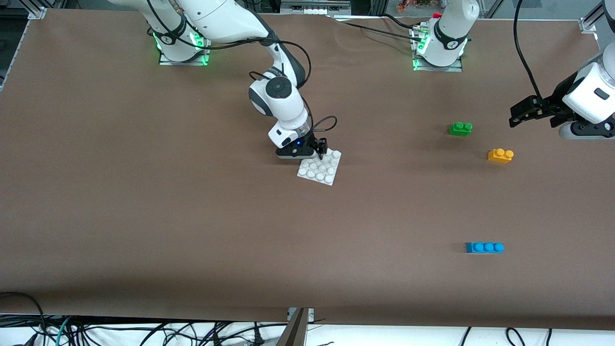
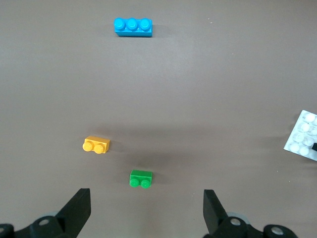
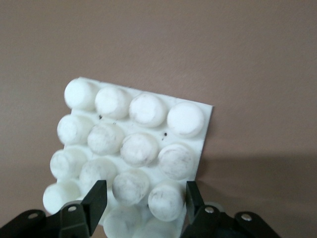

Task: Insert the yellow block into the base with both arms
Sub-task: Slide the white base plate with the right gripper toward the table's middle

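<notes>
The yellow block (image 1: pixel 500 155) lies on the table toward the left arm's end and also shows in the left wrist view (image 2: pixel 96 145). My left gripper (image 1: pixel 518 117) hangs open and empty in the air over the table beside it, its jaws wide apart (image 2: pixel 146 210). The white studded base (image 1: pixel 319 169) lies flat near the table's middle and shows at the edge of the left wrist view (image 2: pixel 302 136). My right gripper (image 1: pixel 321 151) is down on the base's edge nearest the robots. Its fingers are shut on two studs of the base (image 3: pixel 133 144).
A green two-stud brick (image 1: pixel 460 128) lies farther from the front camera than the yellow block and shows in the left wrist view (image 2: pixel 141 178). A blue three-stud brick (image 1: pixel 484 247) lies nearer the front camera (image 2: pixel 132 27). Cables hang off the table's front edge.
</notes>
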